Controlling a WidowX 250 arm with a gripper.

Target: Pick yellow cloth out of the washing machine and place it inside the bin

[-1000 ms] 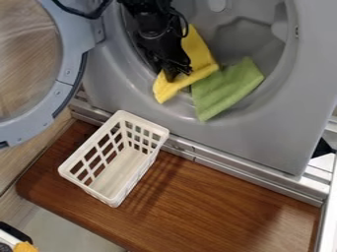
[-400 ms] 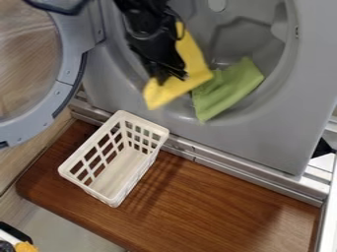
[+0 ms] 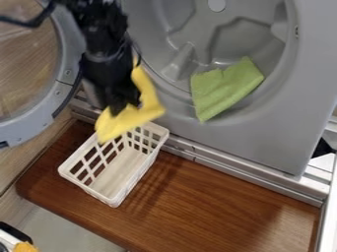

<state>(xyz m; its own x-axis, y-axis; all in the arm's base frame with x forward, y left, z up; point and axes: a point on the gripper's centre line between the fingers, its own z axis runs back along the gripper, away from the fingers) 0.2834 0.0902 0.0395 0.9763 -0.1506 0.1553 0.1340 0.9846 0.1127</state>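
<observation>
Your pincer (image 3: pixel 123 110) is pinching the yellow cloth (image 3: pixel 129 120), upper L of the frame, L of ctr. The arm comes in from the top edge, L of ctr, & overlaps the R side of the open door (image 3: pixel 47 115) in your view. Yellow cloth's out of the drum (image 3: pixel 253 47): one narrow fold runs up along the pincer's R side, a wider bit sticks out R, & the rest hangs toward lower L. Its low part overlaps the top end of the white bin (image 3: pixel 119 172) in your view; can't tell if it's touching the rim.

Bin's L of ctr, mouth up, lattice sides, long way running upper R to lower L, sitting on the brown wood board (image 3: pixel 217 206) that spans the btm of the frame. You've got a green cloth (image 3: pixel 225 89) upper R of ctr, draped over the drum opening's lower lip, part in, part out, well clear of your pincer. Washing machine (image 3: pixel 270 135) takes up the upper R; door's at the L edge. Metal rail (image 3: pixel 250 178) runs diag. b/w machine & board, mid L to lower R. Btm L corner, you've a small orange-yellow item (image 3: pixel 25 247), partly cut off; can't tell what.
</observation>
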